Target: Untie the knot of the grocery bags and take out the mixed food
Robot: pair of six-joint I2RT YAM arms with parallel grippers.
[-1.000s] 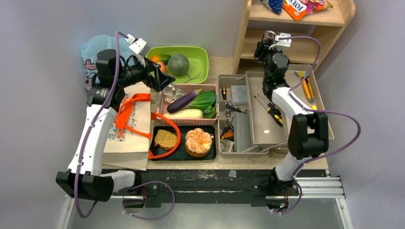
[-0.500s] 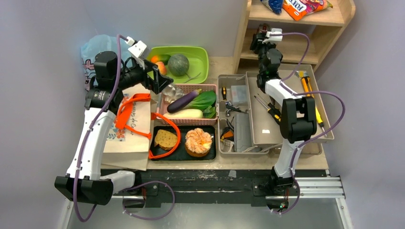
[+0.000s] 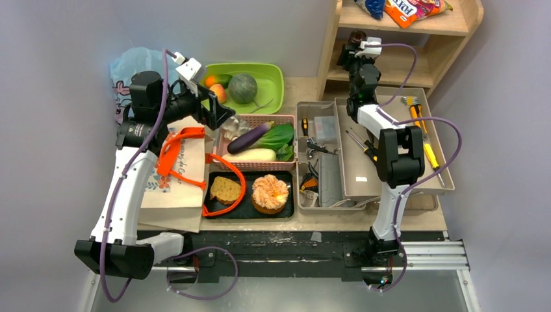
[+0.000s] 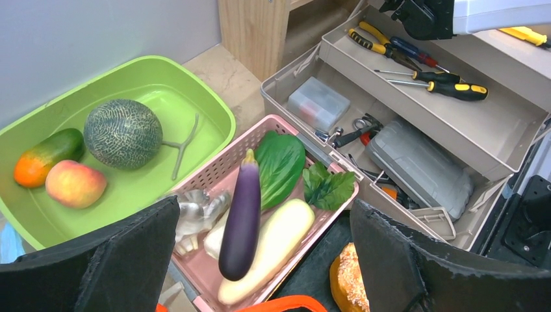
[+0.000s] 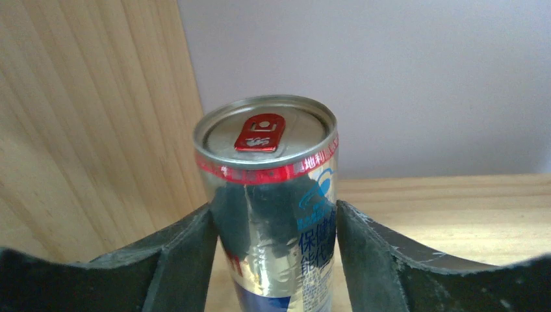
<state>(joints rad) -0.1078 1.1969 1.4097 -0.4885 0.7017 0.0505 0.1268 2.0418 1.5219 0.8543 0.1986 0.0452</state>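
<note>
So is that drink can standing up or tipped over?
Upright. The drink can shows its lid and red tab on top, sides running straight down inside the right gripper.

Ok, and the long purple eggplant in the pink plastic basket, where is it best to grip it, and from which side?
Probably across the thick middle of the long purple eggplant, coming from above, jaws closing across its width. It lies on top in the pink plastic basket, upper side free; the thin stem end would likely slip.

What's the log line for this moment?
left gripper: open near pink basket | right gripper: clasping drink can at wooden shelf
</note>
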